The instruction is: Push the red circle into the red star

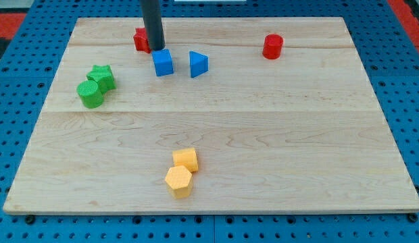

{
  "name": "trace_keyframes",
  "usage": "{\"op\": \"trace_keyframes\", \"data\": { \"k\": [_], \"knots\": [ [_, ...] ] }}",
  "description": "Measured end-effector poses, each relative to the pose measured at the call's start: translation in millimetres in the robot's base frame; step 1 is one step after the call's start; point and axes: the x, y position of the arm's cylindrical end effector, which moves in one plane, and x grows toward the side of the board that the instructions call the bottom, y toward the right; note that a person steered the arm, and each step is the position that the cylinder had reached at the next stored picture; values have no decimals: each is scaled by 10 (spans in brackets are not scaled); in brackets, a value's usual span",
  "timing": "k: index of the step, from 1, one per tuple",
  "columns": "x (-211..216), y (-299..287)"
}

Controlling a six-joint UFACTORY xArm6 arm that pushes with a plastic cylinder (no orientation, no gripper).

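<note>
**Ana:** Camera view first: where is my tip (157, 49)?

**Ben:** Near the view's top, just above the blue cube (163, 62) and beside the red star (141, 40), which the rod partly hides.

**Ana:** And the red circle (272, 46)?

**Ben:** Well apart, toward the view's right on the table (263, 148), past the blue triangle (199, 63).

**Ana:** End effector state?

**Ben:** It's a bare rod; nothing to part or clamp.

**Ana:** Others?

**Ben:** Two green blocks (96, 86) touching at the left; two yellow blocks (182, 171) touching near the bottom.

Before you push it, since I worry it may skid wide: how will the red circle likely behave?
The red circle looks like a short upright cylinder, so it probably slides rather than tips. Its round side may slip off my tip if hit off-centre. The smooth wooden board suggests it slides easily.
</note>
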Motion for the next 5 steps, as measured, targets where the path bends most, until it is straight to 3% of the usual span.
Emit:
{"op": "trace_keyframes", "data": {
  "k": [2,3,5],
  "knots": [
    [-373,-284],
    [-370,-123],
    [-400,2392]
  ]
}}
